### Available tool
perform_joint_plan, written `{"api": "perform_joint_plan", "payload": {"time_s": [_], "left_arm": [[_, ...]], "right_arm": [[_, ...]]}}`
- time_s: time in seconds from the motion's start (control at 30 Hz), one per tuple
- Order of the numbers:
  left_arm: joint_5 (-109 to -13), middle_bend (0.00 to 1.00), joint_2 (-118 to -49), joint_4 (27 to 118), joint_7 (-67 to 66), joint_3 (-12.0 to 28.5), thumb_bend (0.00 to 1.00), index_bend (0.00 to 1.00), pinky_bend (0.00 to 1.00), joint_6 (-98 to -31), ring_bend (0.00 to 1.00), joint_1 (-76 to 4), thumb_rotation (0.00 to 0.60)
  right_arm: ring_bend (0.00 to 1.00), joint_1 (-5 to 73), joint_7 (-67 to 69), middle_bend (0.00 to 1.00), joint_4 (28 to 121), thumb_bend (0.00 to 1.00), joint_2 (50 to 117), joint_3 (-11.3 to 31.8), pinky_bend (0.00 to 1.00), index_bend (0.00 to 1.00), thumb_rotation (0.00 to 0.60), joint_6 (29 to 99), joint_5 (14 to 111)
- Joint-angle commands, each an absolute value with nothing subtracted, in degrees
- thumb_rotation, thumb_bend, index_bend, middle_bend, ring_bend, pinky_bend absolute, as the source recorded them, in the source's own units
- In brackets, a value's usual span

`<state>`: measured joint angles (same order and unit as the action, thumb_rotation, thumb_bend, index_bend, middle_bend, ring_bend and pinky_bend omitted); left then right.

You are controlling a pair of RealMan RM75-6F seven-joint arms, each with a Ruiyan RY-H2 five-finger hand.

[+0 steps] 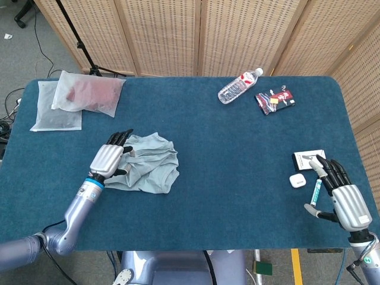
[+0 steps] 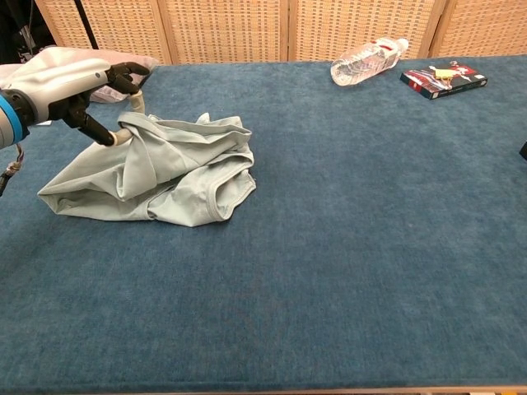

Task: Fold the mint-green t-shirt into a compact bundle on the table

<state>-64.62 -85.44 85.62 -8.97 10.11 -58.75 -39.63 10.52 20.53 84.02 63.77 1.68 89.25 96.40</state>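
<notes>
Lying crumpled on the left half of the blue bench (image 1: 237, 178) is the mint-green t-shirt (image 1: 149, 170), bunched into loose folds with its lower edge spreading flat toward the front and its upper left part being lifted off the surface. Pinching that raised fold between thumb and fingers is the left robot hand (image 2: 78, 86), so the cloth is hanging from its fingertips in the chest view while the rest of the garment is resting on the bench. Sitting behind and to the left of the shirt, near the far left corner, are two plastic bags: a clear bag with something red inside (image 1: 89, 93) overlapping a paler bag (image 1: 52, 113). Lying on its side toward the far right is a clear water bottle (image 1: 239, 86) with a red label, and just beside it to the right is a small dark packet (image 1: 275, 99). Resting near the front right edge, well apart from the shirt, is the right robot hand (image 1: 341, 196), its fingers spread and holding nothing; just beside it are lying a thin teal-and-white pen-like item (image 1: 316, 191), a small white case (image 1: 297, 180) and a black-and-white box (image 1: 309, 158).
</notes>
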Motion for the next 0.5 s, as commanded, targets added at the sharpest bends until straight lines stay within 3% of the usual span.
{"api": "perform_joint_plan", "payload": {"time_s": [0.03,0.5], "left_arm": [[-69.68,0.00,-85.14,86.22,-8.44,8.73,0.46,0.64,0.00,-60.53,0.00,-39.48,0.600],[-85.53,0.00,-86.14,83.29,-14.86,2.66,0.41,0.65,0.00,-63.25,0.00,-40.70,0.600]], "right_arm": [[0.00,10.50,20.53,0.00,84.05,0.00,63.75,1.67,0.00,0.00,0.600,89.28,96.40],[0.00,10.23,20.50,0.00,84.26,0.00,63.53,1.52,0.00,0.00,0.600,89.69,96.64]]}}
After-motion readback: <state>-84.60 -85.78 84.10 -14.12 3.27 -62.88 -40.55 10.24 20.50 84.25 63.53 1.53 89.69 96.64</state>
